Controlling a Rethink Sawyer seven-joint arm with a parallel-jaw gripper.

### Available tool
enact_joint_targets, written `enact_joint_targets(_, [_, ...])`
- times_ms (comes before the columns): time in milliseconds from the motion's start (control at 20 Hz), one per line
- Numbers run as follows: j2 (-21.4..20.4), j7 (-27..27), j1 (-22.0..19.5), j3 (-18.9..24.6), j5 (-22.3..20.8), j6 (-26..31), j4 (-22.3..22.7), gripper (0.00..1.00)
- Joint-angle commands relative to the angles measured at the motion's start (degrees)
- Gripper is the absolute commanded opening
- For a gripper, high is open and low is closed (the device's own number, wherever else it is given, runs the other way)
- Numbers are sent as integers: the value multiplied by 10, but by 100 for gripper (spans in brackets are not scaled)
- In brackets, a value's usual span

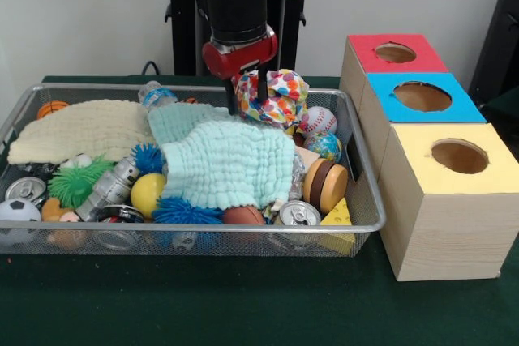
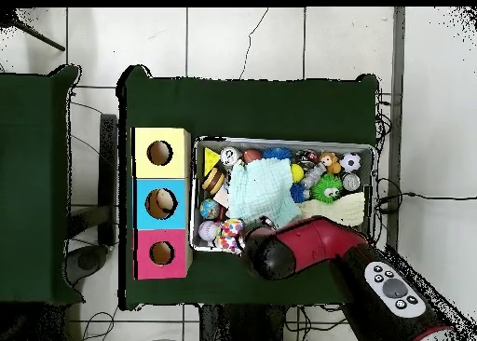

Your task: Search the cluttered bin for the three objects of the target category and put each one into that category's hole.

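The gripper (image 1: pixel 250 91) hangs at the back of the bin (image 1: pixel 369 200), right at a bundle of cloth with bright spots (image 1: pixel 274 96). Its dark fingers (image 1: pixel 264 79) touch that spotty cloth, and one sits in front of it, so I cannot tell if they are pinching it or just resting there. From above, the big red arm (image 2: pixel 312 244) covers the gripper partly.

Next to the spotty cloth lie a baseball (image 1: pixel 319 120) and a small globe ball (image 1: pixel 325 146). A mint green cloth (image 1: pixel 223 160) is spread over the middle of the bin and hides whatever is under it. A cream cloth (image 1: pixel 77 129) covers the left part at the back. Only the top of a water bottle (image 1: pixel 156 95) pokes out between them.

In front of the cloths you can see a yellow ball (image 1: pixel 147 193), a green spiky ball (image 1: pixel 75 181), two blue spiky balls (image 1: pixel 185 211), a toy burger, a can (image 1: pixel 299 215) and a soccer ball (image 1: pixel 18 211). A small orange toy (image 1: pixel 55 210) sits low in the left corner (too hidden to tell what it is). I cannot pick out a duck.

The three boxes stand in a row just beside the bin. The red box (image 1: pixel 389 58) is farthest back, and its hole (image 1: pixel 396 53) shows tan wood inside.
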Motion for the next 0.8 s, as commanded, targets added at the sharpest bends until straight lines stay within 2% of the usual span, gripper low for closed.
enact_joint_targets(50, [24, 33, 0, -29, -33, -23, -26, 100])
enact_joint_targets(350, [-5, -4, -25, -3, -3, 17, -13, 100])
enact_joint_targets(500, [-38, -38, -63, 45, 50, 59, -1, 100])
enact_joint_targets(600, [-55, -81, -78, 55, 60, 102, -26, 100])
enact_joint_targets(650, [-55, -101, -80, 52, 50, 116, -45, 100])
enact_joint_targets(800, [-34, -151, -101, 70, 25, 125, -87, 100])
